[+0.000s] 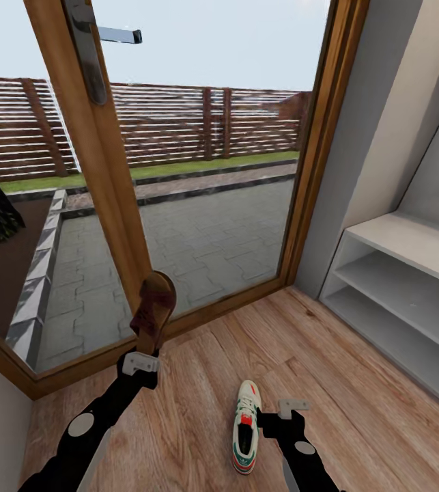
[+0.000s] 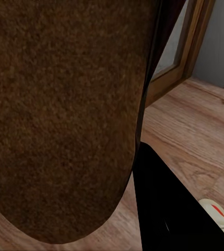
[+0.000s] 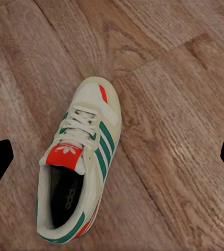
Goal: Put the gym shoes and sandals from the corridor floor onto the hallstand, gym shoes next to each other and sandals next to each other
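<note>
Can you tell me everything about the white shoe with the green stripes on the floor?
The white low trainer with three green side stripes lies upright on the light brown wood-plank floor, toe pointing toward the glass door. It has a red tongue label, a red toe patch, white laces, a dark insole and a green and red sole edge. The right pincer hangs open beside it, not touching it.

Left end effector [image 1: 140,363] raised and clamped closed, right end effector [image 1: 289,408] spread wide, pointing down.
</note>
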Available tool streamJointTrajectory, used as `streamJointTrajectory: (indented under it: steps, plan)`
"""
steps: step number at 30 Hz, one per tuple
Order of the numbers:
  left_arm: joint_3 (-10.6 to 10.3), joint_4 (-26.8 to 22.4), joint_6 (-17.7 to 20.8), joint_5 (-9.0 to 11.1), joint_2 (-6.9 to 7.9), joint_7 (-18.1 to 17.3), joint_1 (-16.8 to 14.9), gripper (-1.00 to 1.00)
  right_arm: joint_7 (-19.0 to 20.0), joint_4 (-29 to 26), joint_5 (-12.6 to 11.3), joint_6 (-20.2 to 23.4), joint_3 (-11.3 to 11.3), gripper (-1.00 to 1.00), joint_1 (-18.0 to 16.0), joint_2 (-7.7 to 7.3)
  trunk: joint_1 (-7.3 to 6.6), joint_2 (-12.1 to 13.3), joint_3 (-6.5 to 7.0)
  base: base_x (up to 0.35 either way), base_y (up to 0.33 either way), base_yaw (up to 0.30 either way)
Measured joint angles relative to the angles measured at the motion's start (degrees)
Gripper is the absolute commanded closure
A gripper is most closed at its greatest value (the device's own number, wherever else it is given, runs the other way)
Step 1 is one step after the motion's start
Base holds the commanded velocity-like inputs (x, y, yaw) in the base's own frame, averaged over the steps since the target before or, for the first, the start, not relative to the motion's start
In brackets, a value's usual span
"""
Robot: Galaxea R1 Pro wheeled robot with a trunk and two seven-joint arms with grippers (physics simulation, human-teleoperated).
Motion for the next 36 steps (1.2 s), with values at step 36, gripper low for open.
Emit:
streamJointTrajectory:
  steps: [36]
  plan:
    - [-3.2, 0.6, 0.0, 0.0, -0.42, 0.3, -0.2, 1.0, 0.0, -0.1, 0.0, 0.0, -0.1, -1.0, 0.0, 0.0, 4.12, -7.0, -7.04, 0.0, 0.0, 0.0]
